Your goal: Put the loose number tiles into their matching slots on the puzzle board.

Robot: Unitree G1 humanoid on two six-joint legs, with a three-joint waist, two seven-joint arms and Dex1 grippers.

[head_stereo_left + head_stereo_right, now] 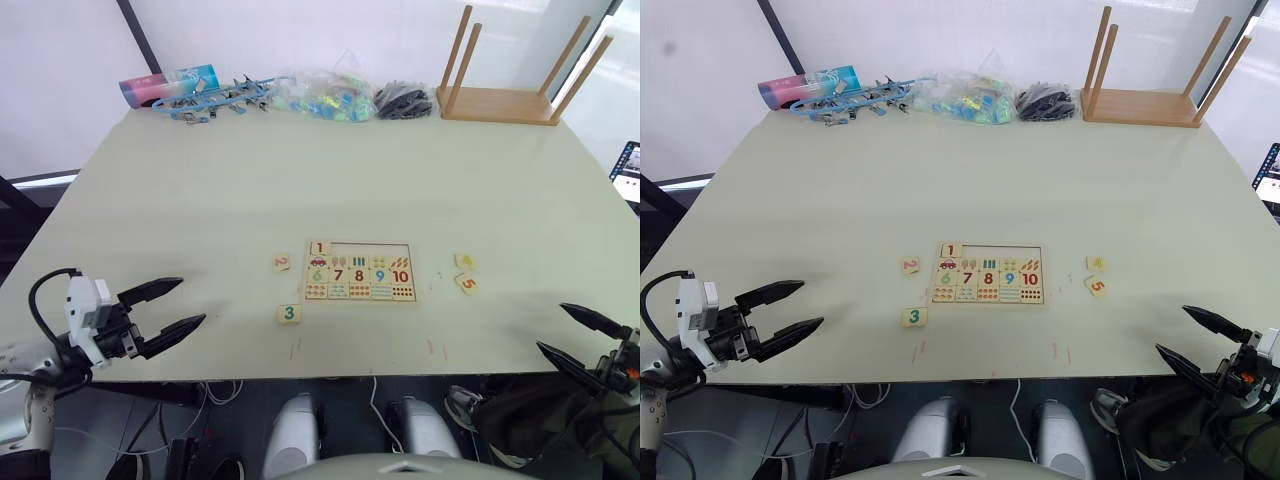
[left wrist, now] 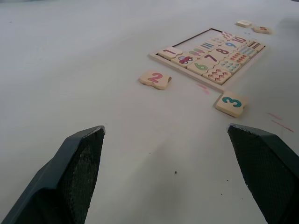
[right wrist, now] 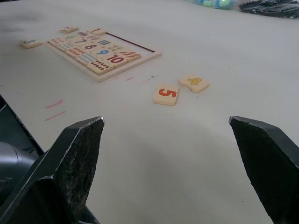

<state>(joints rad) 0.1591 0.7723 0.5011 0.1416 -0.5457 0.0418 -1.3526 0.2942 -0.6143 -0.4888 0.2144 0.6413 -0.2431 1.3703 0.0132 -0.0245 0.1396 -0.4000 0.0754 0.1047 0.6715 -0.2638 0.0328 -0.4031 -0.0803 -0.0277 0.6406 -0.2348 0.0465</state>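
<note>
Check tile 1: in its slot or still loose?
In. Tile 1 sits in the board's top row at its left corner, flush with the rim; the rest of that row is empty.

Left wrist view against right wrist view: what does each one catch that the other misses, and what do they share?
Left wrist alone: the left gripper with its fingers spread wide over bare table.

Right wrist alone: the right gripper, fingers also wide apart, plus a dark bundle and a bag of coloured pieces at the far table edge.

Both: the board, the 1 tile at its corner slot, the loose 2 and 3 tiles, and the 4 tile and 5 tile beyond the board's other end.
</note>
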